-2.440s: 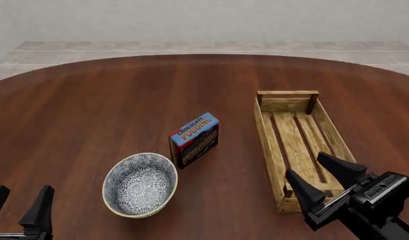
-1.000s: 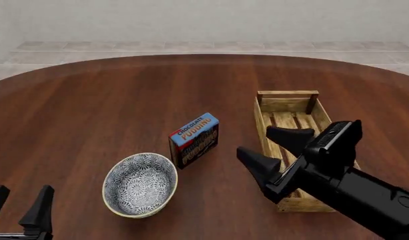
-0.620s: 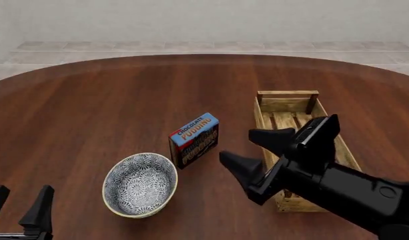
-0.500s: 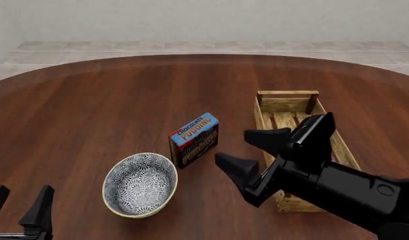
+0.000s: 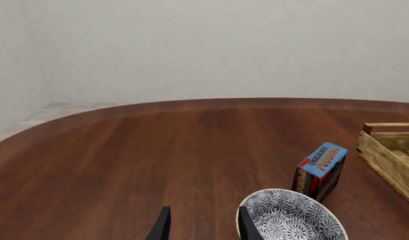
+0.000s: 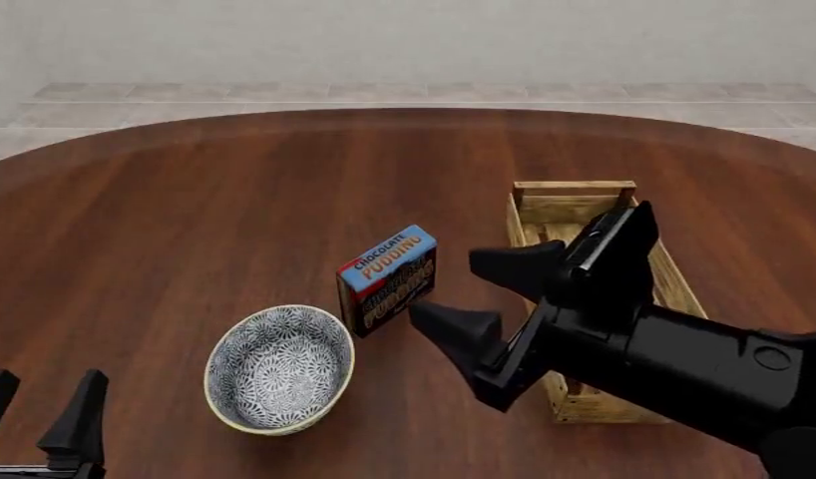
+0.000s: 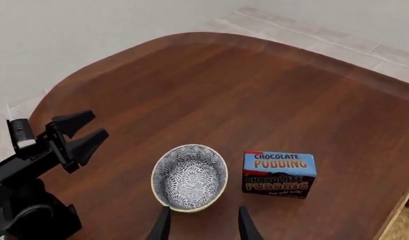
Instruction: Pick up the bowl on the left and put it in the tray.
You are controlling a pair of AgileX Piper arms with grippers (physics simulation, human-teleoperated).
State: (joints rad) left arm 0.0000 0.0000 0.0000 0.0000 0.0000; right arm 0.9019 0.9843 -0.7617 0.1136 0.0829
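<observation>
The blue-and-white patterned bowl (image 6: 279,368) with its cream rim rests on the table at front left, also seen in the left wrist view (image 5: 291,218) and right wrist view (image 7: 190,178). The slatted wooden tray (image 6: 543,212) lies at the right, partly hidden by my right arm; one corner of it shows as the tray (image 5: 389,152) in the left wrist view. My right gripper (image 6: 482,299) is open and empty, hovering between tray and bowl, to the bowl's right. My left gripper (image 6: 38,409) stands open at the front-left corner, left of the bowl.
A blue-and-dark chocolate pudding box (image 6: 388,278) stands just behind and right of the bowl, close to my right gripper's fingertips. The round dark wooden table (image 6: 221,210) stretches back to a tiled floor and pale wall.
My right arm has swung from in front of the tray leftward and forward over the table toward the pudding box and bowl. The left gripper, bowl, box and tray have not moved.
</observation>
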